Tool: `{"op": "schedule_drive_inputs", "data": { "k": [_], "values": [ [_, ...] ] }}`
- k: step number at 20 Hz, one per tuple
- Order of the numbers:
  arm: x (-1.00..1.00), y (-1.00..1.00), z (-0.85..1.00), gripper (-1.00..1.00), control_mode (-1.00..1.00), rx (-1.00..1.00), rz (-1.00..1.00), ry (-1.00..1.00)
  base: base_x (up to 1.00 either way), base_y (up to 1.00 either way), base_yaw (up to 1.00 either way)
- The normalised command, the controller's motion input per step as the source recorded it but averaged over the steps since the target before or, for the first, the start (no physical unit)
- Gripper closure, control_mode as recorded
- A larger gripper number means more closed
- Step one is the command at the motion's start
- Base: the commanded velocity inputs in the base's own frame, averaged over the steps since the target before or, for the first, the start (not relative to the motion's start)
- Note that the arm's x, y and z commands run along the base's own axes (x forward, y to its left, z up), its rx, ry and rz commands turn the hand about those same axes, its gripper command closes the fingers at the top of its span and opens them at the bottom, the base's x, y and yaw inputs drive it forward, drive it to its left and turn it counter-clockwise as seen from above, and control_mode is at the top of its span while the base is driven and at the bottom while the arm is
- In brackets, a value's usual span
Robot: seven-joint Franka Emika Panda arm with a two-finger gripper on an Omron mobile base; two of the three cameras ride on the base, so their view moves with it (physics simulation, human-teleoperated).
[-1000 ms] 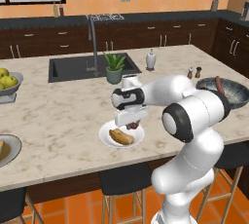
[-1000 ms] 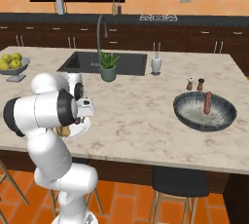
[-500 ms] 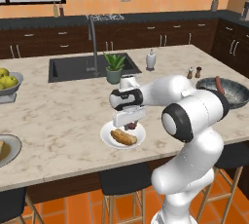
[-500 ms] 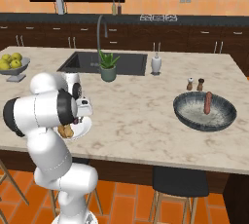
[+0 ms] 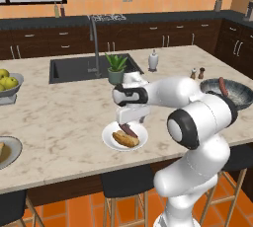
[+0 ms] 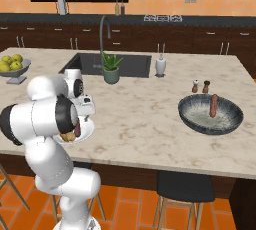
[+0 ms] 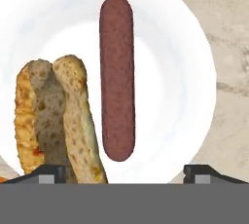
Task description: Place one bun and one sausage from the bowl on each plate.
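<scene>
A white plate (image 5: pixel 109 133) sits near the counter's front edge and holds a split bun (image 5: pixel 123 140) and a brown sausage (image 5: pixel 130 130). In the hand view the sausage (image 7: pixel 116 77) lies flat on the plate (image 7: pixel 170 47) to the right of the bun (image 7: pixel 58 116). My gripper (image 5: pixel 129 123) hovers just above the white plate, open, its fingertips (image 7: pixel 46 174) wide apart and touching nothing. The dark bowl (image 6: pixel 200 121) at the right holds one more sausage (image 6: pixel 213 105). At the left edge a light grey plate (image 5: pixel 15 145) carries a bun (image 5: pixel 1 149).
A pedestal bowl of yellow fruit (image 5: pixel 7 83) stands at the far left. The sink (image 5: pixel 79 68) with its tap, a potted plant (image 5: pixel 116 68), a white bottle (image 5: pixel 153 60) and two small shakers (image 6: pixel 200 86) sit behind. Stools stand under the counter's front edge.
The gripper was shut on the sausage above the white plate; it has opened and the sausage now lies on the plate beside the bun.
</scene>
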Motion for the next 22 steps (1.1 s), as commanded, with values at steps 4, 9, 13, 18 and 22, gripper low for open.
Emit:
{"op": "schedule_drive_inputs", "data": {
  "k": [4,9,13,18,22],
  "values": [
    [-0.86,-0.38,0.91,-1.00,-1.00,0.00,0.00,-0.01,0.00,0.00,0.00],
    [-1.00,-0.43,0.83,-1.00,-1.00,0.00,0.00,-0.04,0.00,0.00,0.00],
    [-1.00,-0.42,0.52,-1.00,-1.00,0.00,0.00,-0.14,0.00,0.00,0.00],
    [-0.87,-0.29,0.16,-1.00,-1.00,0.02,0.00,-0.17,0.00,0.00,0.00],
    [-0.06,0.00,0.01,-1.00,-1.00,0.00,0.00,-0.03,0.00,0.00,0.00]
  ]
}}
